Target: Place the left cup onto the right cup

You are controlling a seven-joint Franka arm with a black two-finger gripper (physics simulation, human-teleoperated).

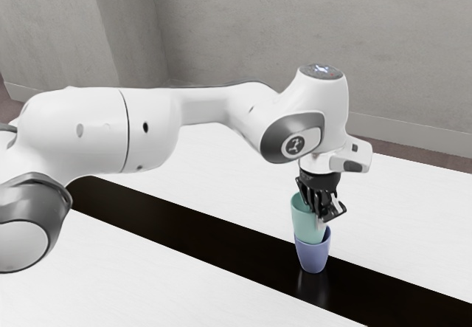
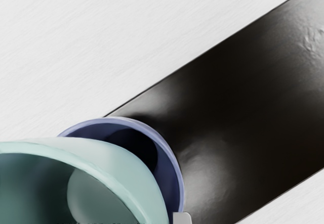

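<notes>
While jaws pinch its rim, green cup [image 1: 303, 221] leans inside blue cup [image 1: 313, 257].

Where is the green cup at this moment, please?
In the exterior view, right of centre, the green cup leans with its base inside the blue cup on the table's black strip, the tool clamped on its rim.

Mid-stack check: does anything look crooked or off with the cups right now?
Yes. The green cup sits askew in the purple cup: its base is inside, but it leans toward the exterior view's left rather than nesting straight. The gripper grips its rim. Nothing looks spilled or damaged.
</notes>
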